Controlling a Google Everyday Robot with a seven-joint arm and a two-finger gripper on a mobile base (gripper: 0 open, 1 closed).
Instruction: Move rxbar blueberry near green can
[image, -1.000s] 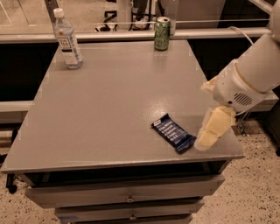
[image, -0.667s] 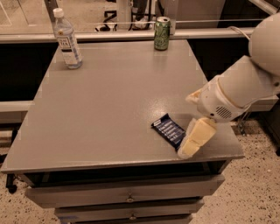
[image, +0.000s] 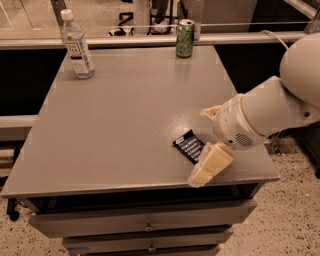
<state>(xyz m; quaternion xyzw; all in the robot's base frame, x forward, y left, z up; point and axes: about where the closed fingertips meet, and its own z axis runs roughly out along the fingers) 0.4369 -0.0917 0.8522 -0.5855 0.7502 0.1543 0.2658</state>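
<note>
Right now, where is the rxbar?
In the camera view, the rxbar lies on the table near its front edge, at right, beside the pincer, far from the can at the back.

One gripper (image: 202, 145) over one bar (image: 186, 144), one can (image: 185, 38), one bottle (image: 77, 47), one table (image: 125, 115)

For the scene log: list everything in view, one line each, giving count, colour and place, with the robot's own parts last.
rxbar blueberry: one, dark blue with white lettering, flat on the table near its front right edge, beside the gripper.
green can: one, green with a silver top, upright at the table's far edge, right of centre.
water bottle: one, clear with a white cap, upright near the far left corner.
table: one, grey, centre of view.
drawers: two visible, grey, under the table's front.
arm: one, white, reaching in from the right.
gripper: one, cream, low over the table's front right edge, by the bar.
</note>
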